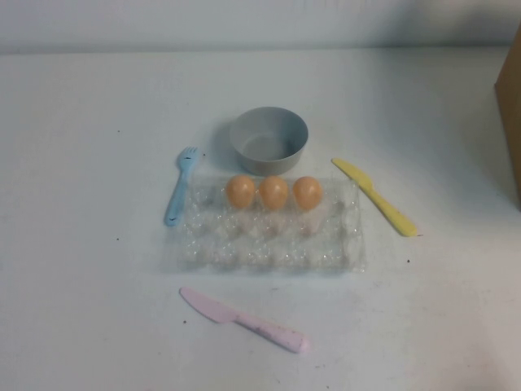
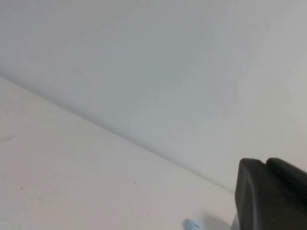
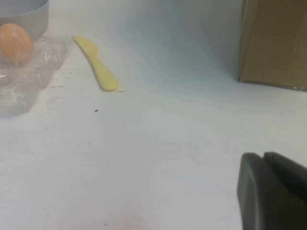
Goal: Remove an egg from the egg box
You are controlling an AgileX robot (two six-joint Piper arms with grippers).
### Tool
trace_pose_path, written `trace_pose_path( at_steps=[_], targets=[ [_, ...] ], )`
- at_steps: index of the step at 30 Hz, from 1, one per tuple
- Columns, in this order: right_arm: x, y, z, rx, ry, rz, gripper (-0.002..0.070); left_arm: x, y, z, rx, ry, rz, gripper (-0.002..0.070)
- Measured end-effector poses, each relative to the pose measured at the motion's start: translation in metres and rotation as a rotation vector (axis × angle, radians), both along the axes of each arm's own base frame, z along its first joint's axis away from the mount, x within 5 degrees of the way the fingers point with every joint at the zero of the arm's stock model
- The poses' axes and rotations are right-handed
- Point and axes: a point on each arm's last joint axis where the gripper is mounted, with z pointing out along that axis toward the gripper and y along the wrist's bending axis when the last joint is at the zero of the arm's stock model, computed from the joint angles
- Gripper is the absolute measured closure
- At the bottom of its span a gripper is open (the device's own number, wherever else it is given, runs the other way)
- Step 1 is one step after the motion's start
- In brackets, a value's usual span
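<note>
A: Eggs?
B: Three eggs [image 1: 273, 192] in the egg box's [image 1: 269, 248] far row on the tabletop [image 1: 81, 285], by the grey bowl [image 1: 269, 139].
A: Claws?
B: Left claw [image 2: 271, 196] together, off to the left over bare tabletop. Right claw [image 3: 273, 191] off to the right, also together.

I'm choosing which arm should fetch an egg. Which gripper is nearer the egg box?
Right, as far as shows. The right gripper sits beyond the yellow knife, with the egg box in its camera's view. The left gripper, shut, sees only bare table and something small and blue.
</note>
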Motion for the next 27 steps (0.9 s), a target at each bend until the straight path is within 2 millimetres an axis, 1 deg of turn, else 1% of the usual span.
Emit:
trace_pose_path(
  at_steps=[5,7,12,15,17,20,21,24,27],
  targets=[
    [0.000,0.000,0.000,0.000,0.000,0.000,0.0694,0.000,0.000,0.000,-0.027,-0.005,0.000,0.0678],
    [0.000,0.000,0.000,0.000,0.000,0.000,0.0694,0.000,0.001,0.001,-0.076,-0.007,-0.008,0.0678],
    [0.000,0.000,0.000,0.000,0.000,0.000,0.0694,0.000,0.001,0.001,-0.302,-0.018,-0.044,0.0678],
    [0.000,0.000,0.000,0.000,0.000,0.000,0.0694,0.000,-0.003,-0.003,-0.315,0.042,-0.078,0.0678],
    [0.000,0.000,0.000,0.000,0.000,0.000,0.0694,-0.001,-0.008,0.001,-0.262,0.106,-0.120,0.0678],
    [0.000,0.000,0.000,0.000,0.000,0.000,0.0694,-0.005,-0.014,0.020,-0.126,0.182,-0.170,0.0678],
    [0.000,0.000,0.000,0.000,0.000,0.000,0.0694,-0.004,-0.015,0.029,-0.073,0.206,-0.178,0.0678],
    [0.000,0.000,0.000,0.000,0.000,0.000,0.0694,0.004,-0.019,0.054,0.099,0.295,-0.205,0.0678],
    [0.000,0.000,0.000,0.000,0.000,0.000,0.0694,0.021,-0.023,0.075,0.307,0.405,-0.257,0.0678]
  ],
)
